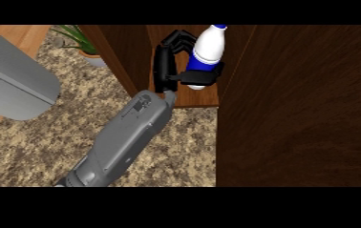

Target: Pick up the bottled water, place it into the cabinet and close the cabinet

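At the far left a grey rounded appliance (21, 86) sits on the speckled counter (78, 127), and behind it a potted plant (83, 43) stands near the counter's back edge, just beside the dark wooden cabinet (289, 117). One grey forearm (123, 146) rises from the lower edge toward the cabinet's open compartment; which arm it is cannot be told from this view alone, though it enters left of centre. Its black hand (168, 65) is curled round the bottled water (207, 55), fingers arching over the top and thumb pressed against the blue label, so the bottle is held tilted with its cap pointing up and away. The bottle hangs inside the opening, above the lighter brown shelf (190, 98). To the right, the cabinet's broad dark door (296, 103) stands open beside the compartment, close to the bottle's side
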